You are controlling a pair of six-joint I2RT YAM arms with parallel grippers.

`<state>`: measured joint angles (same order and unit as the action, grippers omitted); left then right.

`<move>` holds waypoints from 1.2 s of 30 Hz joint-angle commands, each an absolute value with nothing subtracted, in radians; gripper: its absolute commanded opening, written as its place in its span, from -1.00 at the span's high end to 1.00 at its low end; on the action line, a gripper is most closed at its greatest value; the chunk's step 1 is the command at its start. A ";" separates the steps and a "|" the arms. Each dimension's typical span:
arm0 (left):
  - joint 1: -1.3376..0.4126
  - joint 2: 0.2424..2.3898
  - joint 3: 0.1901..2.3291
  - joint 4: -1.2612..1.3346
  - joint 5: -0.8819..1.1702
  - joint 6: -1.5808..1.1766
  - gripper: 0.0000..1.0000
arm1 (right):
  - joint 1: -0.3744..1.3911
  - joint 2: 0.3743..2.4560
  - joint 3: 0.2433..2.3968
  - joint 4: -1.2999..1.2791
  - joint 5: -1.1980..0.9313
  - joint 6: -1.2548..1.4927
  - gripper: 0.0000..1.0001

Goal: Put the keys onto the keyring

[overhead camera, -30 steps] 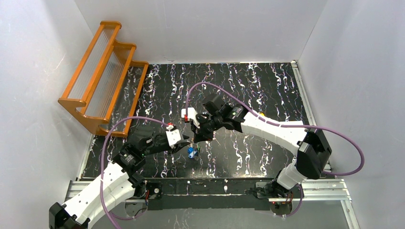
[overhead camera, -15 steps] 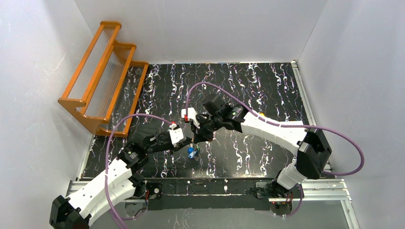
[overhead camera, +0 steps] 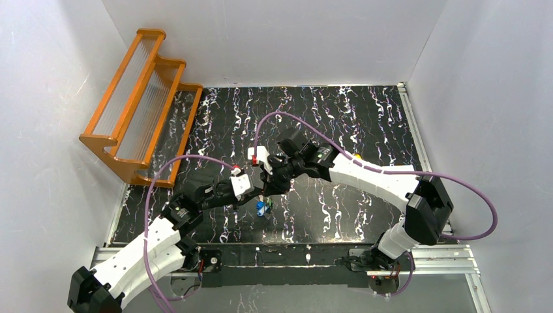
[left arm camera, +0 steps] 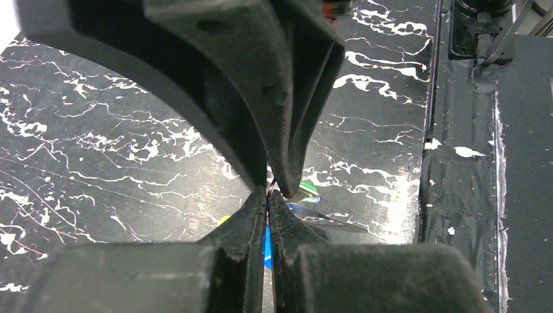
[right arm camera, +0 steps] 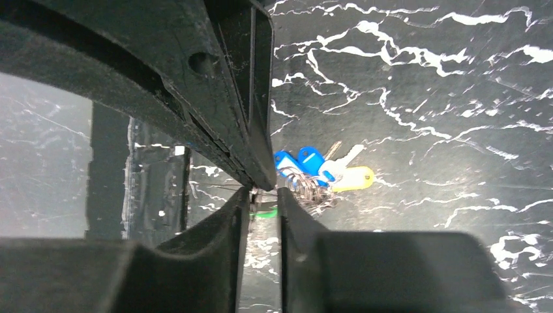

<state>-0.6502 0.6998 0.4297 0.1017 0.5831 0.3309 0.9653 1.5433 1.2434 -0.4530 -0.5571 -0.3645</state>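
left gripper (left arm camera: 268, 195) is squeezed closed and right gripper (right arm camera: 263, 194) slightly open, tip to tip, the keys (right arm camera: 326, 173) bunched just beneath, can't tell what's pinched.

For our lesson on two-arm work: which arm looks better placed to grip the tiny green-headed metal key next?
Likely the right: the green-headed metal key shows in the narrow gap at the right gripper, whose fingertips stand slightly apart. The left gripper is pinched shut.

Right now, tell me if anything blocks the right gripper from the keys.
Nothing visible blocks it. The right gripper sits right beside the keys, with the left gripper meeting it tip to tip, not between them.
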 commanded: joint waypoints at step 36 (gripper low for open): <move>-0.658 0.523 0.121 0.831 0.471 -0.138 1.00 | 0.788 1.361 1.002 0.026 -0.974 -0.142 -0.10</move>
<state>-0.6521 0.5255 0.1184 0.7704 0.4782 -0.1345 0.7891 1.3548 0.9844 -0.0216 -0.9463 -0.1715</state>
